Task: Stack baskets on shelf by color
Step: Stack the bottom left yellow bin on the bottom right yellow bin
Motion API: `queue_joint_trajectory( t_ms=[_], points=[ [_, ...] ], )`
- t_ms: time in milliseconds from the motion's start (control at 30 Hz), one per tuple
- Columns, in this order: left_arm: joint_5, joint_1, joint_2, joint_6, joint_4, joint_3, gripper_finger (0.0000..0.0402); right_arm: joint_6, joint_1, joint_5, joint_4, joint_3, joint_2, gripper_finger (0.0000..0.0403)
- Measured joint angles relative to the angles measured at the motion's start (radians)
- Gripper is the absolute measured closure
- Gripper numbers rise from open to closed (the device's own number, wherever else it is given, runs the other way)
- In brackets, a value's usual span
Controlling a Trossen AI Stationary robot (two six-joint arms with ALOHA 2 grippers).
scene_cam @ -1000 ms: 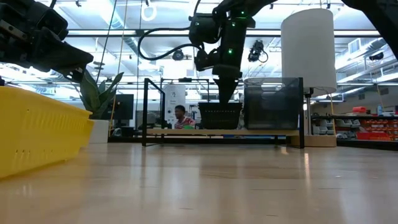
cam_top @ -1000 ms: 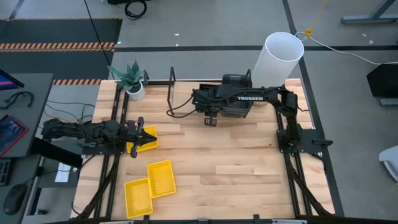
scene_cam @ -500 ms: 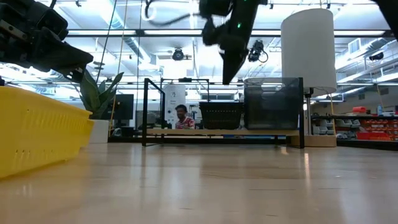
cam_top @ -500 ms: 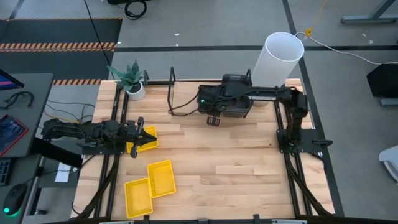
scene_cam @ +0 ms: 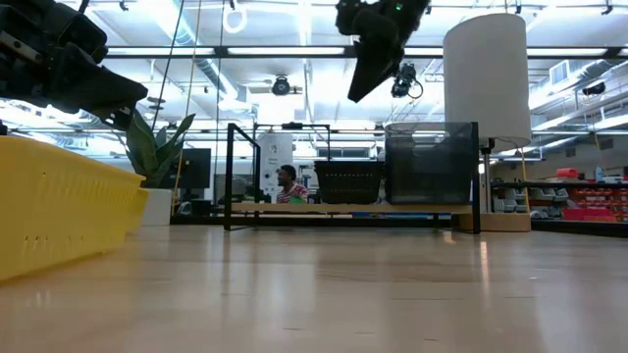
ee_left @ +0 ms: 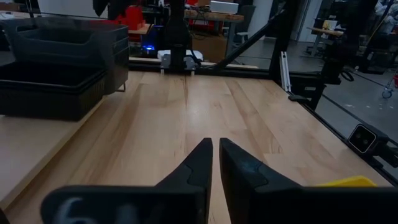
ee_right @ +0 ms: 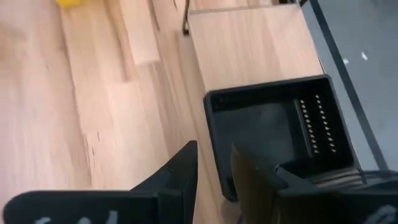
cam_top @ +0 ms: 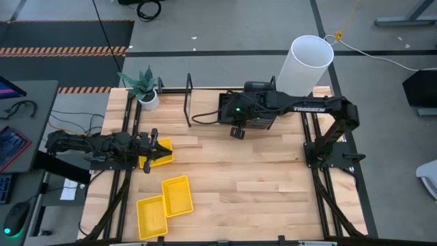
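On the shelf [scene_cam: 294, 208] at the far side sits a small black perforated basket [ee_right: 273, 134], beside a stack of larger dark grey baskets [scene_cam: 430, 162]. My right gripper [ee_right: 214, 155] hangs open high above the black basket, nothing between its fingers; in the low view the right gripper [scene_cam: 368, 69] is near the top. Three yellow baskets rest on the tabletop at the left: one [cam_top: 162, 156] lies under my left gripper [cam_top: 158, 145], and two more [cam_top: 176, 196] [cam_top: 150, 217] lie nearer the front. My left gripper [ee_left: 216, 149] is shut and holds nothing.
A tall white cylinder [cam_top: 306, 63] stands at the far right behind the shelf. A potted plant [cam_top: 143, 89] stands at the far left corner. The shelf's black upright frames [cam_top: 189, 99] rise above the board. Bare wood spreads across the table's middle [cam_top: 252, 184].
My right gripper has gone up from the black basket on the shelf, drawn back a little toward the table's right, and tipped less steeply downward. The black basket stays on the shelf.
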Motion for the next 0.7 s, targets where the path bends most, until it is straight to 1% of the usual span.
queue_joint_trajectory(
  t_ms=[300, 467, 700],
  points=[
    [0.0, 0.0, 0.0, 0.0, 0.0, 0.0, 0.0374, 0.025, 0.001, -0.095, 0.396, -0.403, -0.239, 0.0303],
    [0.0, 0.0, 0.0, 0.0, 0.0, 0.0, 0.0369, 0.054, 0.02, -0.095, 0.57, -0.576, -0.383, 0.0303],
    [0.0, 0.0, 0.0, 0.0, 0.0, 0.0, 0.037, 0.063, 0.075, -0.087, 0.727, -0.774, -0.618, 0.0303]
  ],
)
